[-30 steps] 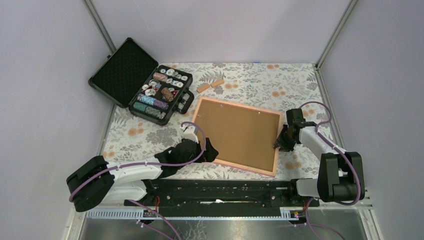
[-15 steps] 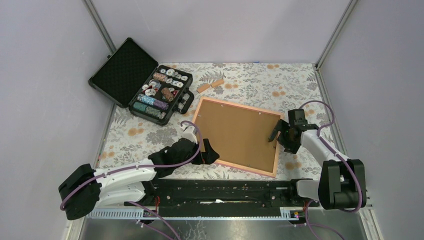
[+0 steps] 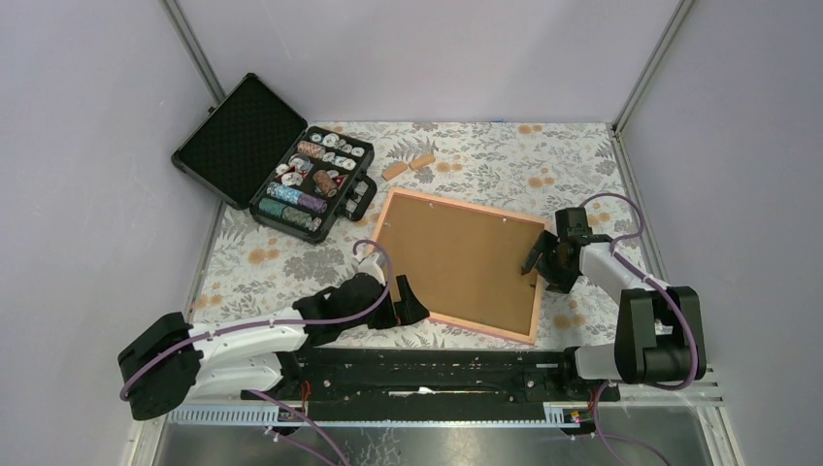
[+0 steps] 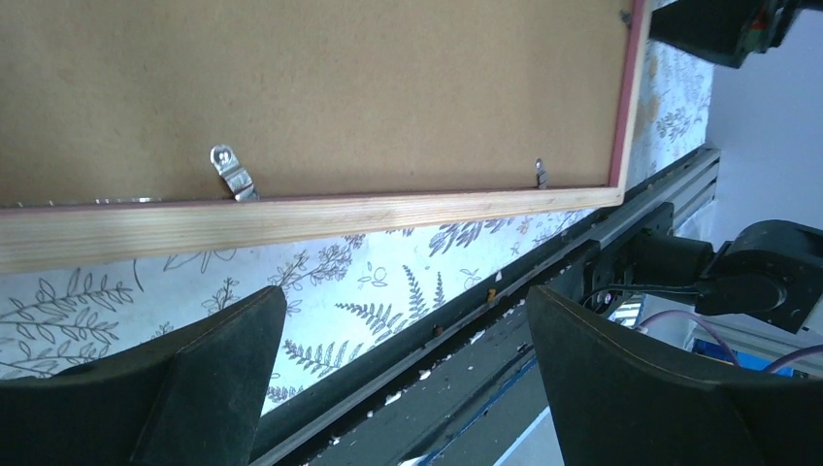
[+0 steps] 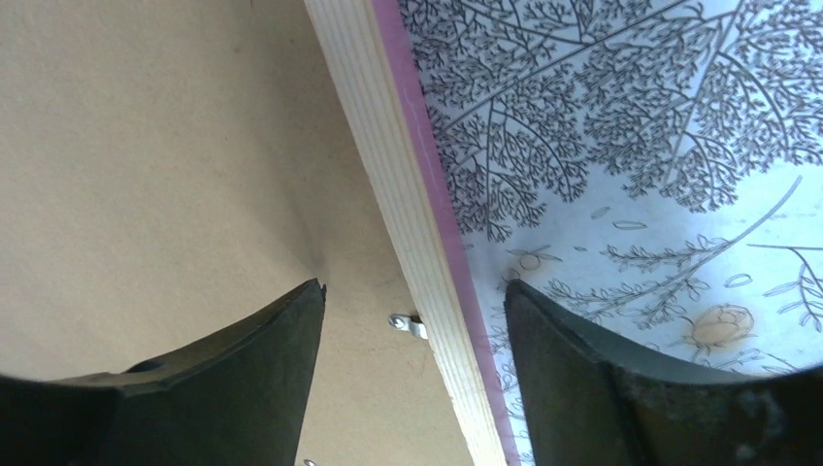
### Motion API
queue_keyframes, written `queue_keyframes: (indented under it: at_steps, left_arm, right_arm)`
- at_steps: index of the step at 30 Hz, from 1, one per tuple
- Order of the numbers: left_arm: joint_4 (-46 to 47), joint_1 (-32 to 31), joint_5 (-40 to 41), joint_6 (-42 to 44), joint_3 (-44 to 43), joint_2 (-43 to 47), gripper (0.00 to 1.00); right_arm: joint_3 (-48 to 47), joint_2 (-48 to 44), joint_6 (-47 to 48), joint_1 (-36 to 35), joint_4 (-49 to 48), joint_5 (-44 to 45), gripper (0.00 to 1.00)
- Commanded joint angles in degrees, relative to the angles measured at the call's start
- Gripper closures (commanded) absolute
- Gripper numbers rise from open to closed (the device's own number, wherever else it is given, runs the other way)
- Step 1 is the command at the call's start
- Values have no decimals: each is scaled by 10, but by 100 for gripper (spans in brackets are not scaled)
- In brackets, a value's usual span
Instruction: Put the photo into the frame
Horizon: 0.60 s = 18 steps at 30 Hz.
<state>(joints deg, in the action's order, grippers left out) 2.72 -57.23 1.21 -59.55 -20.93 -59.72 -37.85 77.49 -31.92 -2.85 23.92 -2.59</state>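
Right gripper (image 5: 412,291) astride the frame (image 5: 383,136) rail

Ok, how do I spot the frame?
On the floral tablecloth, look right of the open black case. The frame is the large tilted rectangle, pinkish-orange rim around a brown board, far bigger than the two small wooden blocks behind it.

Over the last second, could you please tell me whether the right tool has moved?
Yes. The right tool slid slightly along the frame's right rail toward its far corner.
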Motion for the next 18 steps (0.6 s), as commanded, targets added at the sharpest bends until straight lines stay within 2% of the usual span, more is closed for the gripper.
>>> queue_keyframes:
  at_steps: [1, 5, 8, 9, 14, 18]
  left_arm:
    - [31, -13, 6, -37, -2, -30, 1]
    - [36, -14, 20, -23, -18, -77, 1]
    - [33, -9, 22, -1, -48, -130, 1]
    - [36, -6, 21, 5, -57, -148, 1]
    - [76, 37, -9, 33, -90, -219, 1]
    - [77, 77, -42, 71, -138, -269, 1]
  right_arm:
    - [-17, 27, -31, 1, -3, -10, 33]
    - [11, 22, -56, 1, -6, -12, 54]
    - [43, -12, -96, 1, -9, -11, 73]
    - [57, -26, -111, 1, -10, -14, 77]
    - [113, -102, -164, 1, -10, -46, 83]
    - [143, -150, -193, 1, 6, -77, 83]
